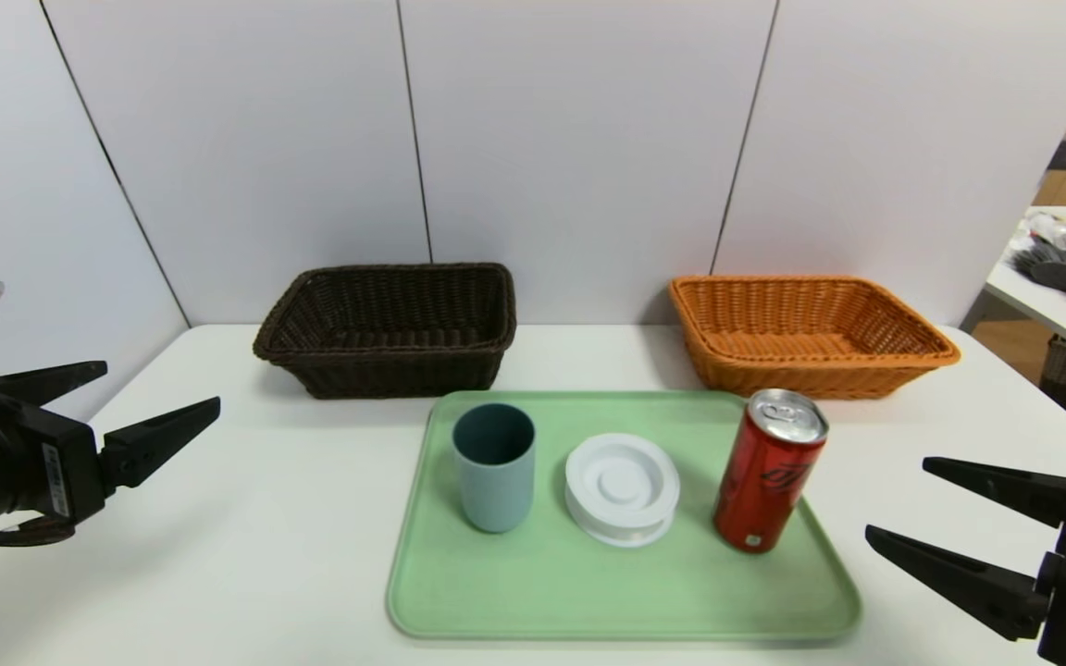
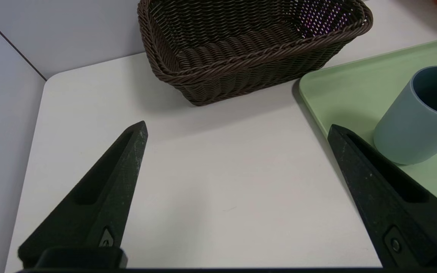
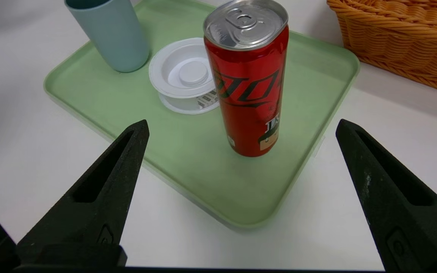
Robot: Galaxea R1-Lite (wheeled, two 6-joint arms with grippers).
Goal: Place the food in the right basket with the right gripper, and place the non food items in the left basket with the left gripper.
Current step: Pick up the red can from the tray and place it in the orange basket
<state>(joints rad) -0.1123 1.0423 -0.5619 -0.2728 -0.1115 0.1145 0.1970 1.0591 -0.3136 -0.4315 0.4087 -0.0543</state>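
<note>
The slim red drinks can [image 1: 769, 472] stands upright at the right side of the pale green plastic tray [image 1: 533, 592], centre of the head frame. The black right gripper [image 1: 894, 499], lower right, is spread wide and empty, well apart from the can. The black left gripper [image 1: 163, 388], at left, is likewise spread and empty. The blue-grey cup [image 1: 494, 481] and white ringed disc [image 1: 622, 488] share the tray. The dark brown wicker basket [image 1: 385, 370] and orange-tan wicker basket [image 1: 866, 375] sit behind it.
</note>
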